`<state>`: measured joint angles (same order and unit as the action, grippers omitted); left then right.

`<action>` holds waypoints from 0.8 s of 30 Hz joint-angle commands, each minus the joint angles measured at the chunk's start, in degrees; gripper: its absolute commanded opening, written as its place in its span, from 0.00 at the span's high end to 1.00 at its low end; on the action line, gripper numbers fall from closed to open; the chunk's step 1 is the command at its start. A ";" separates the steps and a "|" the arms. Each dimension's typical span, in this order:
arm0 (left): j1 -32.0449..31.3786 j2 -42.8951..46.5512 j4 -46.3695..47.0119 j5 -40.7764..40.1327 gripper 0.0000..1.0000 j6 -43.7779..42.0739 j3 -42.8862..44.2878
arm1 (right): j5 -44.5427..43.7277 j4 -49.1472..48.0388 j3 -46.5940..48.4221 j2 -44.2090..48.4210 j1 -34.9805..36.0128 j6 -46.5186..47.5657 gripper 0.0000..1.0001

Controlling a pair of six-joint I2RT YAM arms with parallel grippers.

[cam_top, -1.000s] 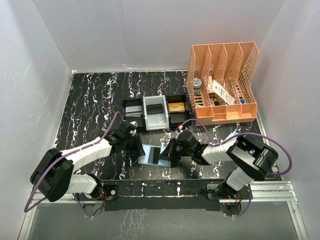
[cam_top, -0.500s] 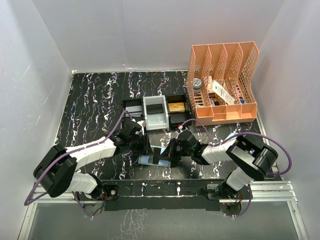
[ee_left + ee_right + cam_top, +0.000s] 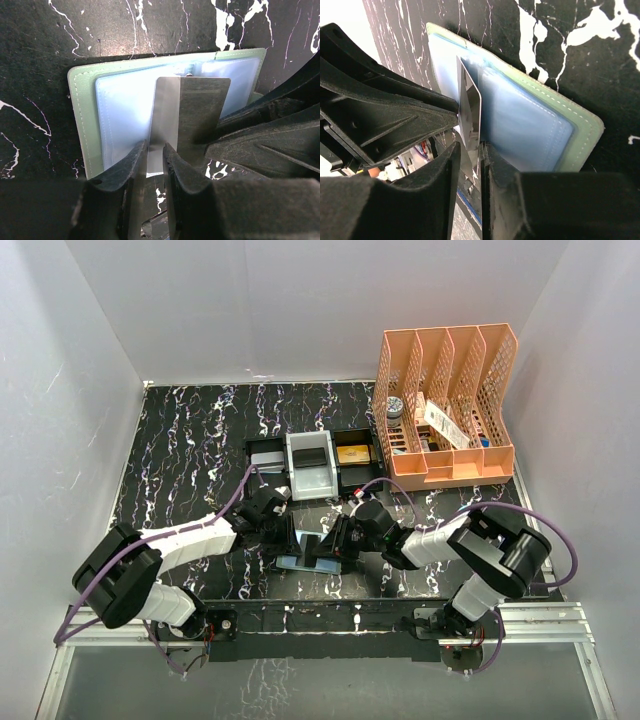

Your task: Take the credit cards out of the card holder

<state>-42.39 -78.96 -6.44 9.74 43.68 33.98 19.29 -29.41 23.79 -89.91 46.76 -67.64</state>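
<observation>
The wallet (image 3: 293, 562) lies open on the table (image 3: 190, 460), at 6 o'clock from the white tray (image 3: 315, 483). One dark card (image 3: 192, 112) stands on edge over the pale blue pockets, lifted but not carried off. The left gripper (image 3: 155, 152) and right gripper (image 3: 469, 150) both look slightly open around it. The trays already hold what look like cards, so I'd guess we're partway. Can't tell if more are hiding inside.

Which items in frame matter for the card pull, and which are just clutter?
In the job: open sage-green bifold card holder; dark grey plastic card standing on edge over it; left gripper and right gripper, both slightly open around that card.
Just lying about: row of black and white rectangular trays behind; orange mesh file organiser holding odds and ends, far right.
</observation>
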 commanded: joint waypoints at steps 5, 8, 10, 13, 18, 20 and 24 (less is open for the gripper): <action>-0.06 -0.82 -3.61 -3.68 0.82 -1.27 -1.91 | -1.14 -6.06 2.18 -2.34 -0.18 -1.97 0.79; -0.06 -0.12 -4.80 -4.72 0.83 -1.46 -1.90 | -3.30 -5.63 1.73 -1.65 -0.18 -2.30 0.82; -0.06 0.23 -4.86 -4.94 0.83 -1.48 -2.07 | -4.96 -5.68 1.39 -1.70 -0.18 -2.94 0.86; -0.06 0.24 -4.23 -4.45 0.83 -1.28 -2.03 | -4.87 -8.09 1.09 -2.31 -0.05 -4.34 0.88; -0.02 -0.10 -4.20 -4.35 0.84 -1.12 -1.39 | -5.83 -8.40 1.84 -3.78 0.78 -4.27 0.86; -0.06 -0.08 -4.35 -4.40 0.84 -1.12 -1.26 | -5.95 -8.47 1.83 -4.12 0.91 -4.11 0.86; -0.06 0.27 -4.78 -4.89 0.85 -0.89 -1.19 | -6.65 -7.44 1.52 -3.52 1.05 -3.43 0.88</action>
<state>-42.41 -78.65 -6.52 9.26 43.66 33.71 14.70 -34.63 24.18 -93.73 47.35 -71.70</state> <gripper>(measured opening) 0.156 0.129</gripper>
